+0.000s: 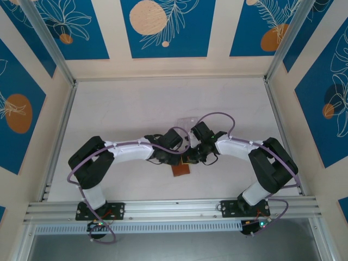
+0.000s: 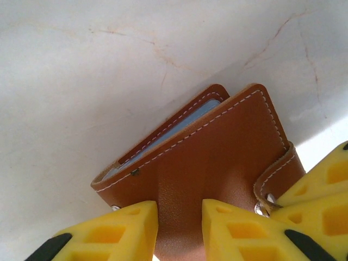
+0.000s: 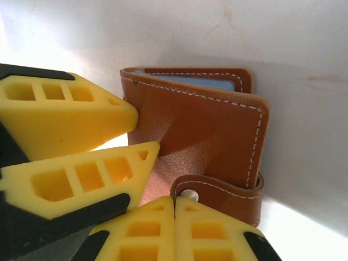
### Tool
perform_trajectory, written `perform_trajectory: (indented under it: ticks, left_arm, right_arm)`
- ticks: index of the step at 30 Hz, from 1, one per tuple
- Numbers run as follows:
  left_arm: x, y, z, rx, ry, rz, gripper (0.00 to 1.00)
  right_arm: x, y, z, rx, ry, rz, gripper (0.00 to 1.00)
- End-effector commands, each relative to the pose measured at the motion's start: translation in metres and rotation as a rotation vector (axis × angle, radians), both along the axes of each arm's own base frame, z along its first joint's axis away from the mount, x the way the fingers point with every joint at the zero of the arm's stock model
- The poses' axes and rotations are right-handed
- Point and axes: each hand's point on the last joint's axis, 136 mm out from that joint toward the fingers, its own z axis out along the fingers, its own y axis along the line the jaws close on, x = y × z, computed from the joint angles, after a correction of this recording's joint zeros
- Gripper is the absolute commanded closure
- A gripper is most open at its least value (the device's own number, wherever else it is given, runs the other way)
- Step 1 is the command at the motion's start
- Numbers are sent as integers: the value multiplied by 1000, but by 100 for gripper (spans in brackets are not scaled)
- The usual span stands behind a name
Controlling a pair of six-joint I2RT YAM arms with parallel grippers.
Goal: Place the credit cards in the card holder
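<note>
Plainly, the small brown leather folding wallet [image 3: 206,136] lies folded shut in the middle of the pale marbled counter [image 1: 136,103], both arms meeting over it. Its snap tab [image 3: 217,187] wraps the edge nearest the right tool [image 3: 174,209], whose pads are pressed together with nothing seen between them, touching or just beside the tab. The left tool [image 2: 179,209] clasps an adjoining edge of the cover. Opening likely turns on peeling that tab back toward the right arm. Bare counter lies all round but for a clear plastic item just behind the wallet, the walls well apart.
</note>
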Motion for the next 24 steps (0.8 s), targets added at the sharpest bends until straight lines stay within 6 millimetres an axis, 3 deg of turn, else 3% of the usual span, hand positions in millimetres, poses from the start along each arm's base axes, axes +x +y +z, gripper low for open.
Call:
perform_trajectory:
  ticks: [1, 24]
  left_arm:
    - [-20, 12, -28, 63, 65, -10, 72]
    - [-20, 9, -34, 53, 74, -5, 72]
  right_arm:
    - [-4, 2, -3, -26, 23, 8, 100]
    - [-16, -12, -13, -97, 58, 18, 100]
